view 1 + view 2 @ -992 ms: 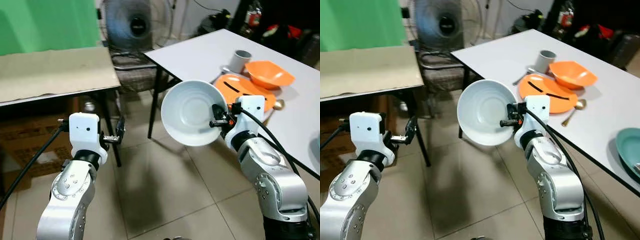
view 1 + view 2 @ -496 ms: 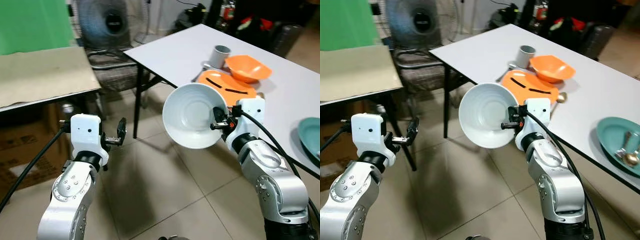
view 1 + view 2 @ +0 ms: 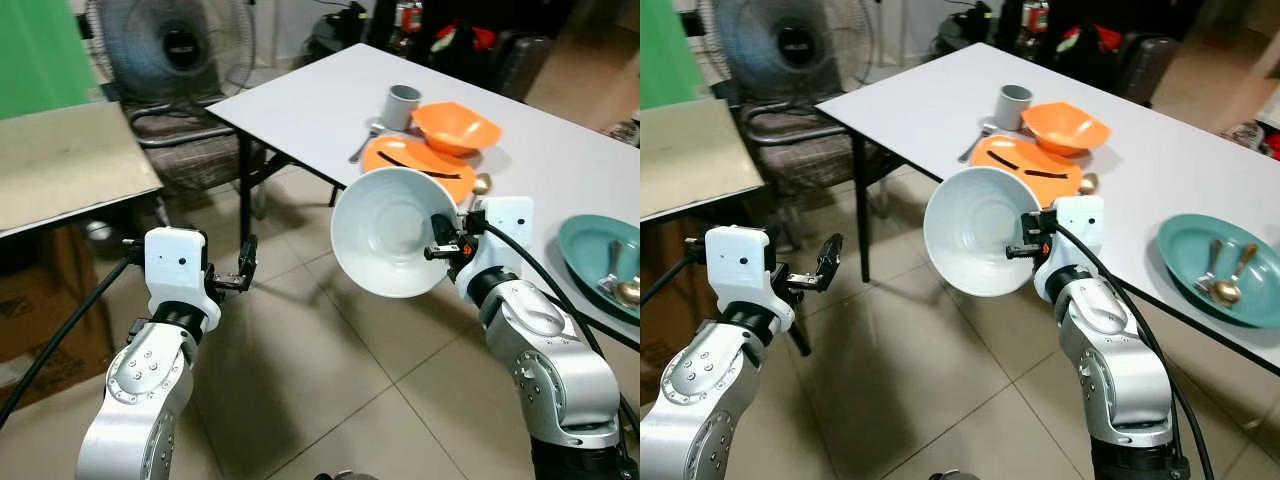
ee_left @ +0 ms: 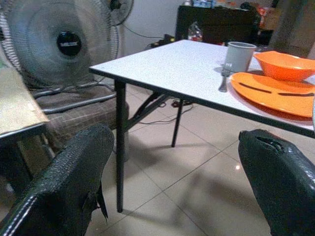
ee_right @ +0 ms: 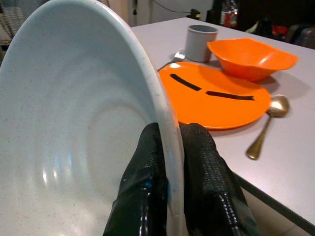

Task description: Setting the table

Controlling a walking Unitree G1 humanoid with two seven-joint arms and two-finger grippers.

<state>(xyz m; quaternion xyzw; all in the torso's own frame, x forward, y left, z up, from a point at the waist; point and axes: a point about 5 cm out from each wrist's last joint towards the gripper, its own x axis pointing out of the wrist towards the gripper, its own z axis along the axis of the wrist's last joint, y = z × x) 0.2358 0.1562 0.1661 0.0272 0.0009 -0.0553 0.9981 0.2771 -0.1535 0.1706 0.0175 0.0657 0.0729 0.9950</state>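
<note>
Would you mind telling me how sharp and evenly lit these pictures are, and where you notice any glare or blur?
Left eye view: evenly lit and sharp, soft shadows on the floor tiles. Right wrist view: faint glare streaks inside the white bowl, which is slightly soft, with the orange plate behind it fairly sharp. Left wrist view: the left end effector's fingers loom large and soft, the fan slightly hazy.

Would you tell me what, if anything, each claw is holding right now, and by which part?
The right claw pinches the white bowl by its rim, one finger on each side. The left claw is open and holds nothing.
</note>
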